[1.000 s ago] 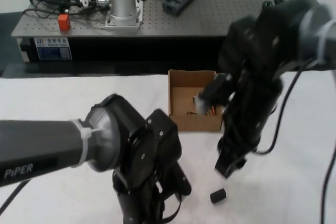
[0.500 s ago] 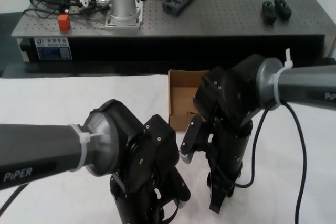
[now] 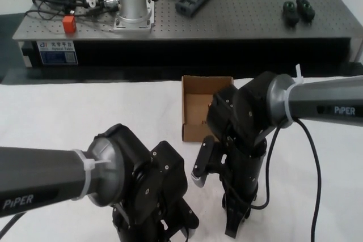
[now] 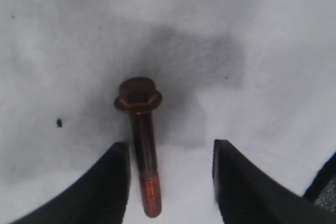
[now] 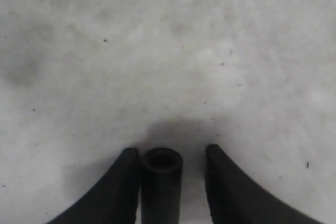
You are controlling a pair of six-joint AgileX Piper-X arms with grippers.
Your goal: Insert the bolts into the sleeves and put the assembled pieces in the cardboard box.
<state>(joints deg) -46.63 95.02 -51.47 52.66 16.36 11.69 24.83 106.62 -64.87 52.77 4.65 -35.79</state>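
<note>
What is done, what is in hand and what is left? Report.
Done: cannot tell; an arm hides part of the cardboard box. In hand: the open left gripper straddles a loose bolt, the open right gripper a bare sleeve, both lying on the bench. Left: grasp, insert, box them.

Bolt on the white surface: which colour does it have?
The bolt is coppery reddish-brown. It shows best in the left wrist view.
</note>
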